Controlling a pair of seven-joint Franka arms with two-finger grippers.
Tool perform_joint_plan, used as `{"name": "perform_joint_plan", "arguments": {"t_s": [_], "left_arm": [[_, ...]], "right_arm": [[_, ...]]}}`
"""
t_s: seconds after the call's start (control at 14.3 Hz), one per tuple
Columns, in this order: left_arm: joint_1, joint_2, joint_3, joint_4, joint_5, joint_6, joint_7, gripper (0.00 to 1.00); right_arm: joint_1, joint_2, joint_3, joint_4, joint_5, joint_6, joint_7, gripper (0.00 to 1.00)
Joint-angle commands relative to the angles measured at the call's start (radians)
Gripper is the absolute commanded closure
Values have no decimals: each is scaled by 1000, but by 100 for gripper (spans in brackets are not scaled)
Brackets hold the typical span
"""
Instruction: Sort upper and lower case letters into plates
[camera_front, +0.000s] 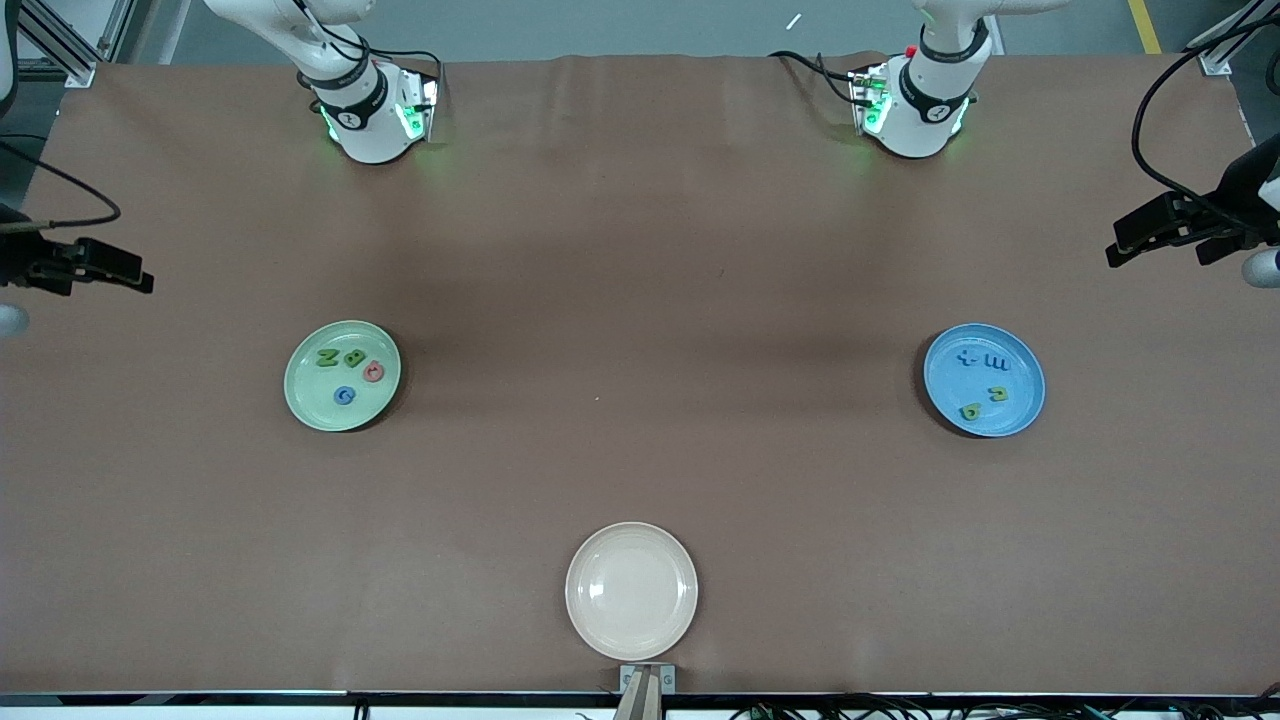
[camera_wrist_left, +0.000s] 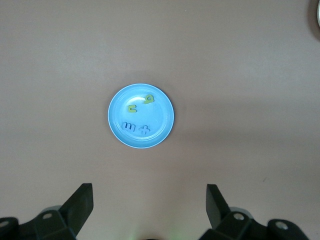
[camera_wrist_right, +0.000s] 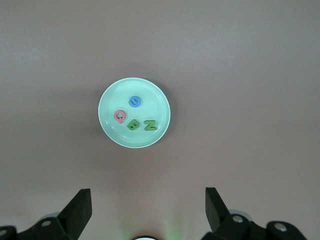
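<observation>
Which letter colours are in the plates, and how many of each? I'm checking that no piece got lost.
Green letters: 4, N and B in the pale green plate, two in the sky blue plate
Blue letters: 3, G, m, x
Pink letter: 1
Total: 8

The brown table (camera_front: 640, 300) carries three round plates. The pale green plate (camera_front: 305, 400) sits at centre-left of the frame, the sky blue plate (camera_front: 1020, 360) at centre-right. The cream-beige plate (camera_front: 631, 590) sits at lower centre.
</observation>
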Motion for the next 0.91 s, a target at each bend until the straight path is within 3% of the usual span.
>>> {"name": "perform_joint_plan", "arguments": {"t_s": [0.0, 0.84], "left_arm": [[0, 1, 0, 15, -5, -10, 18, 0], [-2, -42, -30, -22, 15, 51, 4, 0]], "right_arm": [[-5, -90, 7, -91, -6, 35, -7, 0], [-4, -156, 7, -101, -9, 46, -10, 0]]}}
